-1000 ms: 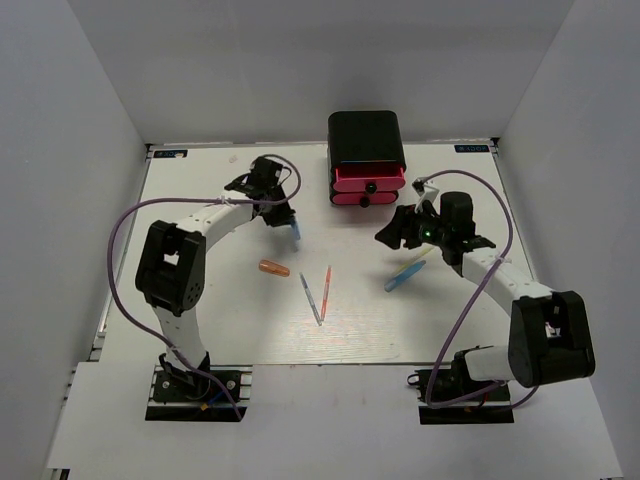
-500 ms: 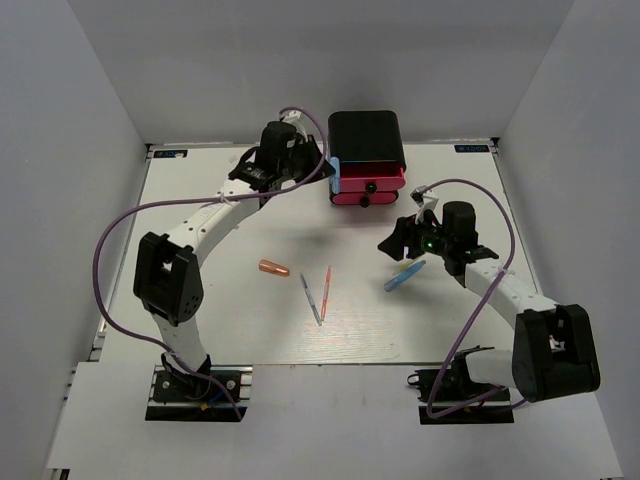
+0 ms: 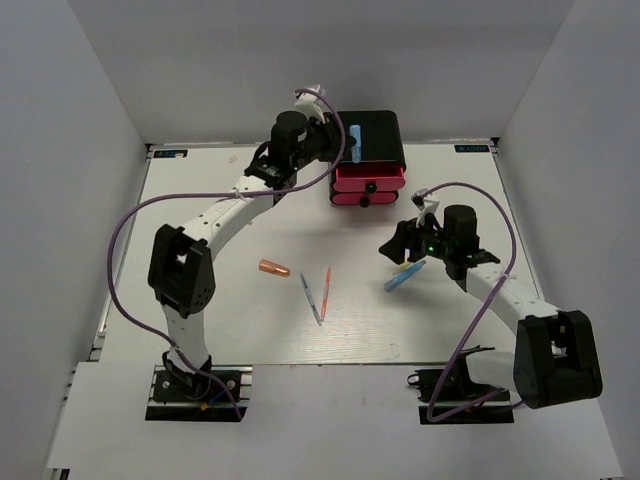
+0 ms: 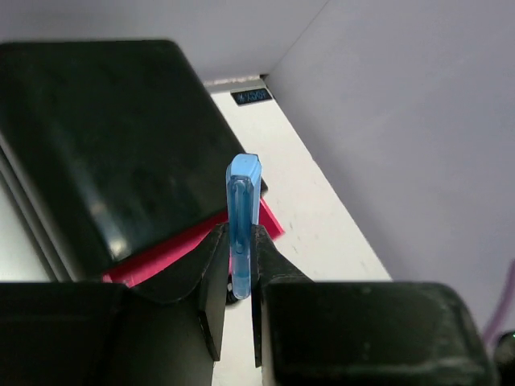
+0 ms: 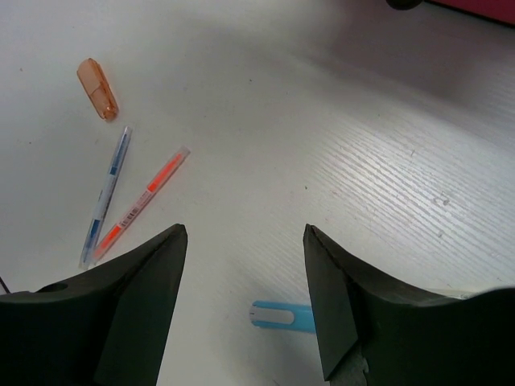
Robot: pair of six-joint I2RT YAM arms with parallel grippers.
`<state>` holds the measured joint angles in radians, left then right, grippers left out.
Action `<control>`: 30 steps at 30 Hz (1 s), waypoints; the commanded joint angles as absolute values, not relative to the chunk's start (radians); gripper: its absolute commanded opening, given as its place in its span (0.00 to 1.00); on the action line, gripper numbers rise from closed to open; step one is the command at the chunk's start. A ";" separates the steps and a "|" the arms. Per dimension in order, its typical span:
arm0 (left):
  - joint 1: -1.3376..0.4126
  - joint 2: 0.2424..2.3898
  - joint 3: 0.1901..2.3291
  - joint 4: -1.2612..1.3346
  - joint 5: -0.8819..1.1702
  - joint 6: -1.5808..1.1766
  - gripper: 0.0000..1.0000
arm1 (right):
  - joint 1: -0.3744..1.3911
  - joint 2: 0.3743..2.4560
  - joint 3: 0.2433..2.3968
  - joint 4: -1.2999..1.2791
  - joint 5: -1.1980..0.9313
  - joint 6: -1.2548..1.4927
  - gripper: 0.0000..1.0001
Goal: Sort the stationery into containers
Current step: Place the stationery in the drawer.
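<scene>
The left end effector (image 3: 350, 140) is pinching a blue capsule piece (image 4: 243, 211) between its nearly closed fingers (image 4: 214, 269), holding it upright above the top of the black box (image 3: 375, 135). The box is sitting at the tabletop's (image 3: 200, 210) 12 o'clock edge, with the pink drawers (image 3: 368, 183) showing on its 6 o'clock face. The right end effector (image 5: 244, 235) is hanging spread wide and gripping nothing, just above the light-blue marker (image 5: 282, 315), which is lying flat on the tabletop. At the marker's 9 o'clock, the grey pen (image 3: 311, 298) and red pen (image 3: 326, 292) are lying side by side, meeting at their near tips. The orange capsule piece (image 3: 273, 268) is resting at the pens' 10 o'clock.
</scene>
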<state>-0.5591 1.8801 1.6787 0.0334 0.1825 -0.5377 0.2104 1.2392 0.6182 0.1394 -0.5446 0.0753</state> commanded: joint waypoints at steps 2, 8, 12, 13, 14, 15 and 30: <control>-0.578 1.948 1.753 0.132 0.186 -0.388 0.00 | 0.206 1.200 0.589 0.181 -0.535 0.063 0.66; -0.588 1.997 1.764 0.150 0.187 -0.318 0.00 | 0.204 1.186 0.574 0.192 -0.528 0.066 0.66; -0.597 2.010 1.775 0.140 0.178 -0.285 0.00 | 0.207 1.184 0.568 0.196 -0.528 0.066 0.66; -0.597 2.019 1.775 0.140 0.178 -0.275 0.00 | 0.206 1.183 0.568 0.196 -0.528 0.063 0.66; -0.606 2.019 1.775 0.140 0.178 -0.275 0.00 | 0.207 1.187 0.568 0.196 -0.526 0.064 0.66; -0.606 2.019 1.764 0.140 0.178 -0.265 0.00 | 0.209 1.183 0.569 0.198 -0.525 0.064 0.66; -0.624 2.010 1.717 0.098 0.156 -0.235 0.15 | 0.207 1.187 0.569 0.206 -0.523 0.057 0.70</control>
